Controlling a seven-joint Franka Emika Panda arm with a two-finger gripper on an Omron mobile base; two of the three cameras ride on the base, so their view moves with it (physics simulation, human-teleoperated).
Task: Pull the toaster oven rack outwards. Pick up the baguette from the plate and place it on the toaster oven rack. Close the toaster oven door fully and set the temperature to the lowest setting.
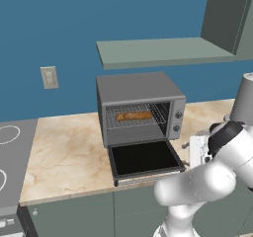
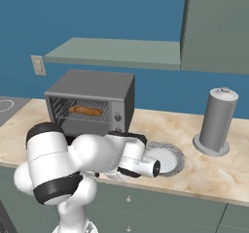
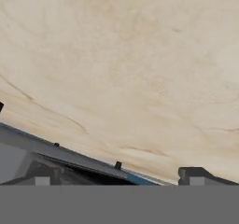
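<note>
The baguette (image 1: 134, 116) lies on the rack (image 1: 148, 110) inside the oven (image 1: 140, 106); the door (image 1: 144, 158) hangs open at six o'clock, rigid and hinged, best pushed at its handle edge; the gripper (image 3: 116, 178) is spread wide, empty, above the counter (image 3: 126, 69).

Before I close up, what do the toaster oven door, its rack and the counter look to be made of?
The toaster oven door looks like black glass in a grey metal frame, flat and dark. The toaster oven rack looks like thin silver wire, a see-through grid under the baguette. The counter looks like polished beige stone, judging by its brown veins.
</note>
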